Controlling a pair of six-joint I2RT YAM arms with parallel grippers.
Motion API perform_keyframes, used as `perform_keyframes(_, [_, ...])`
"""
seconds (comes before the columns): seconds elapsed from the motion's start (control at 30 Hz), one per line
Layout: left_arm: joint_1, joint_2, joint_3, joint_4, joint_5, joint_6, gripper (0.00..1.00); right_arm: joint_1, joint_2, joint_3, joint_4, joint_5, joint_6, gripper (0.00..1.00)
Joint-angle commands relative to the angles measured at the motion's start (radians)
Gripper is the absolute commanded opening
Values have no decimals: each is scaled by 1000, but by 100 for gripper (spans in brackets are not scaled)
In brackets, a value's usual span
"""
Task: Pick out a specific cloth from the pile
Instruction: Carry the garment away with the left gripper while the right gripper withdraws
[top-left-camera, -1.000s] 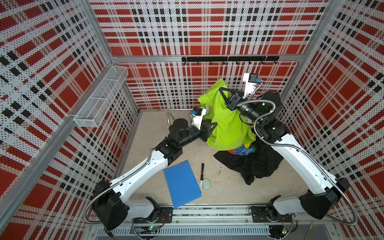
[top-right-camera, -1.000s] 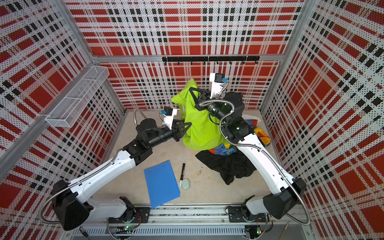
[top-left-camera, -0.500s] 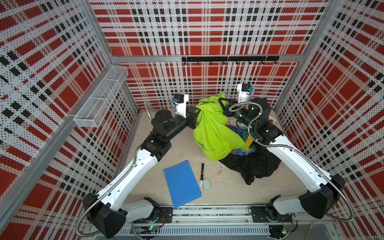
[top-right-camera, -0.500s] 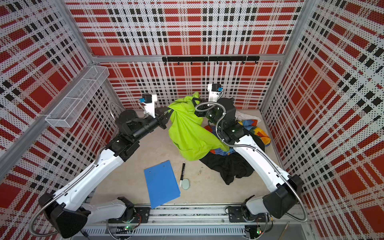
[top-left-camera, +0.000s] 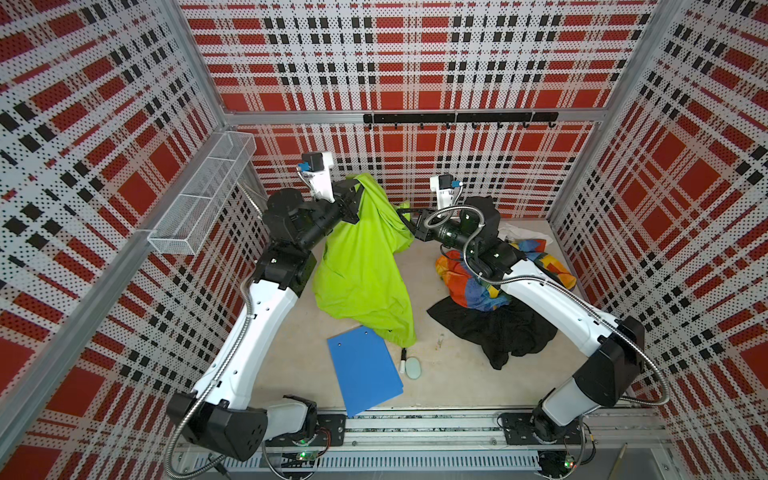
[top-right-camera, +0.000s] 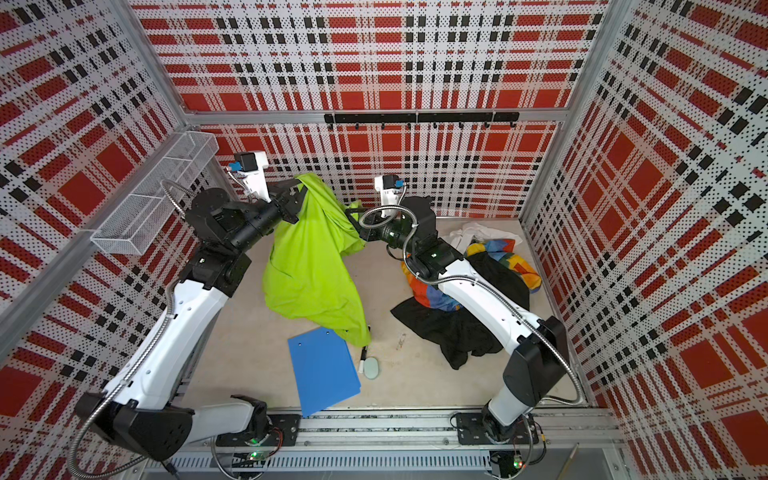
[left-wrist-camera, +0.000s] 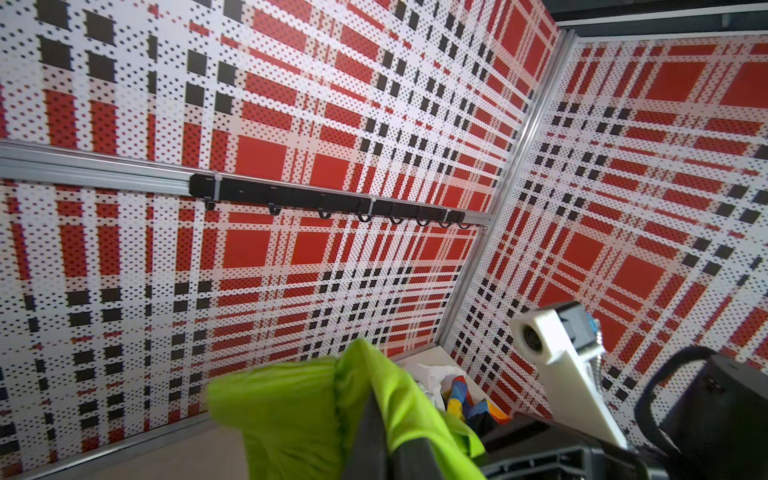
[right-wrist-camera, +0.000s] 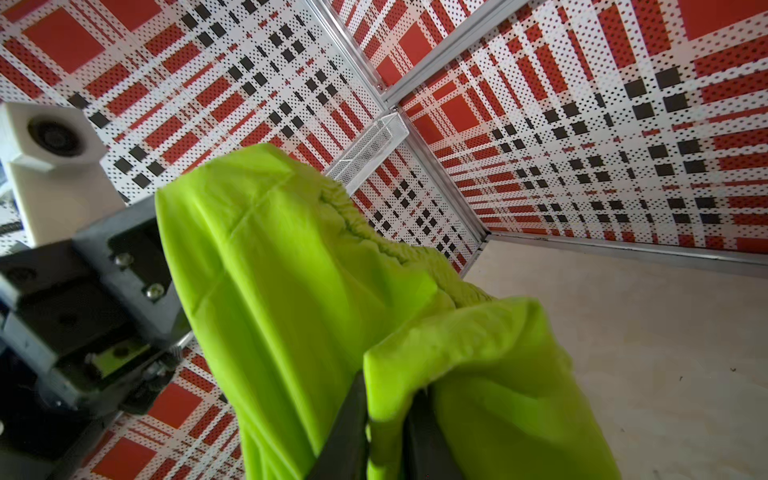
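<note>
Cloth (top-left-camera: 361, 266): lime-green; we see it hung up left of centre, hem down beside the blue clipboard (top-left-camera: 365, 370).
Left gripper (top-left-camera: 357, 193): clamped on its top edge.
Right gripper (top-left-camera: 407, 216): narrow, a fold pinched between its fingers (right-wrist-camera: 349, 428).
Pile (top-left-camera: 498, 328): right side, apart from the cloth — black and rainbow fabrics.

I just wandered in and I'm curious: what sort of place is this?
Probably a robot test booth: a left arm and a right arm are bolted to a metal rail, patterned perforated walls box them in, and a green cloth, a clothes pile and a blue clipboard serve as props.
</note>
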Motion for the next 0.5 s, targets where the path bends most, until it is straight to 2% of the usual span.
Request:
perform_keyframes(0.0, [79,33,97,148,44,-75,0,-6,19,-7,41,-46,35,36])
perform_keyframes(0.13, [131,84,147,186,70,-104,0,-7,12,-26,35,-39,25,49])
perform_keyframes(0.3, [192,128,189,258,124,-153,0,-7,-22,-48,-23,12,-31,55])
perform_keyframes(0.47, [230,169,202,348,193,-167,0,-9,-55,-84,-58,51,-68,66])
